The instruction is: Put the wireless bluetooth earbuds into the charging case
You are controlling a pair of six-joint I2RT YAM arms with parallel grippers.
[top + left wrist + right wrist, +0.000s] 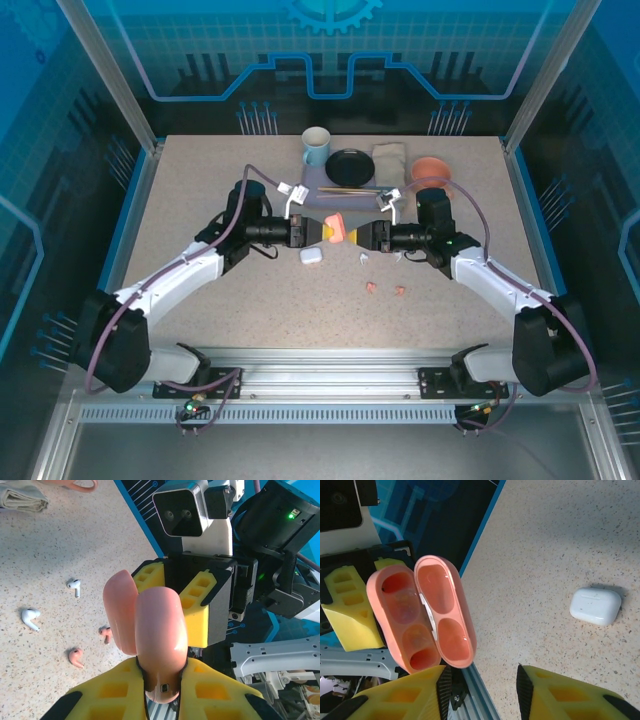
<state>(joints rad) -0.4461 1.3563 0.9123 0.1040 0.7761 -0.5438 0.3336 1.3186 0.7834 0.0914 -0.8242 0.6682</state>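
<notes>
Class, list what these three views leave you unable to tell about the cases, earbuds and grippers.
- Right wrist view: white case shut, contents hidden by its lid.
- Left wrist view: pink case seen from behind, shell hides its wells.
- Top view: pink earbuds too small to tell left from right.
- Right wrist view: pink case's end overlaps a finger of the right gripper, contact unclear.
</notes>
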